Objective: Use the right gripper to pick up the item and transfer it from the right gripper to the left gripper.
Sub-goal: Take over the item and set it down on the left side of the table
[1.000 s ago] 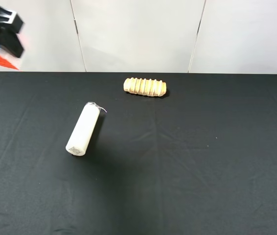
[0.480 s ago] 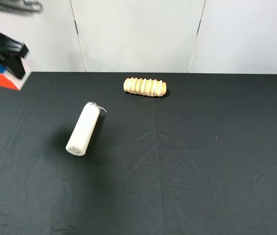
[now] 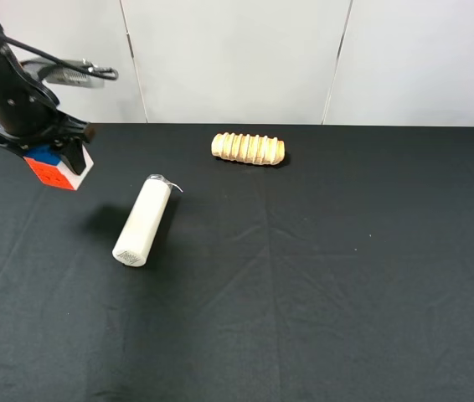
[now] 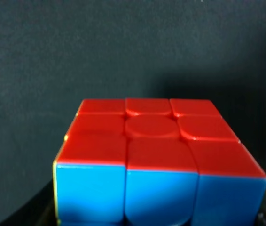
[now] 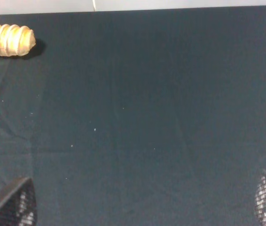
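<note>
Cube in the left gripper, coming down toward the desk at upper left

Over the last second the left gripper (image 3: 53,155) has swung in from the upper-left corner of the high view and dropped lower, its jaws pinching the cube (image 3: 57,167) just above the desk (image 3: 321,276), left of the white cylinder (image 3: 142,220). The right gripper (image 5: 137,207) is out of the high view; its wrist view shows jaws spread wide over bare cloth, the wooden roller (image 3: 248,148) far off. No handover has happened. No brand, label or writing is readable anywhere.
</note>
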`<state>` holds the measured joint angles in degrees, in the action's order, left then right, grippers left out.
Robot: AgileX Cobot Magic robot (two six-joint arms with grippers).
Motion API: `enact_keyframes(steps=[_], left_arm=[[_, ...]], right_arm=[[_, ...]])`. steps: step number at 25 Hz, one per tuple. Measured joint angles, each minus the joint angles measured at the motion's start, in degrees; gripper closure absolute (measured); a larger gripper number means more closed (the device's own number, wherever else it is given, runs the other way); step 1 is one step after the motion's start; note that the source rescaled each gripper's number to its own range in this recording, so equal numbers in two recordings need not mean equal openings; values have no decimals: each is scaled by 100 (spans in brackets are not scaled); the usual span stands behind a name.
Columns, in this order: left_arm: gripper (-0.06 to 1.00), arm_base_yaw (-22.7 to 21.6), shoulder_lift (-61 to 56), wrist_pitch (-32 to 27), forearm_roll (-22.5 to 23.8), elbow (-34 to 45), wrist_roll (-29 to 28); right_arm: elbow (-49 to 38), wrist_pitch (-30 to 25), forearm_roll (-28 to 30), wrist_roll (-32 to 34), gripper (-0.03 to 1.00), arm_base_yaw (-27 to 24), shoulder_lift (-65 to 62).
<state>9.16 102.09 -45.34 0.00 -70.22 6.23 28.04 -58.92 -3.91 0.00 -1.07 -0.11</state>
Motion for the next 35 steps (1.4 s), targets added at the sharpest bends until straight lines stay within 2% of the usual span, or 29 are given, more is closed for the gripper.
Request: enact_keyframes(steps=[10,18,28,29,30,31,32,33,35], left_arm=[[94,0,811,440,0,0,18],[94,0,866,826,0,0,26],[94,0,886,862,0,0,26],[89,0,905,844,0,0,26],[74,0,921,838,0,0,26],[48,0,933,844,0,6,26],[28,0,940,872,0,21,26],[15,0,940,872,0,36,26],[3,0,940,872,0,47,26]], right_arm=[[0,0,0,0,-3,0,0],[0,0,0,0,-3,0,0],[0,0,0,0,-3,0,0],[0,0,0,0,-3,0,0],[0,0,0,0,-3,0,0],[0,0,0,0,-3,0,0],[0,0,0,0,-3,0,0],[0,0,0,0,-3,0,0],[0,0,0,0,-3,0,0]])
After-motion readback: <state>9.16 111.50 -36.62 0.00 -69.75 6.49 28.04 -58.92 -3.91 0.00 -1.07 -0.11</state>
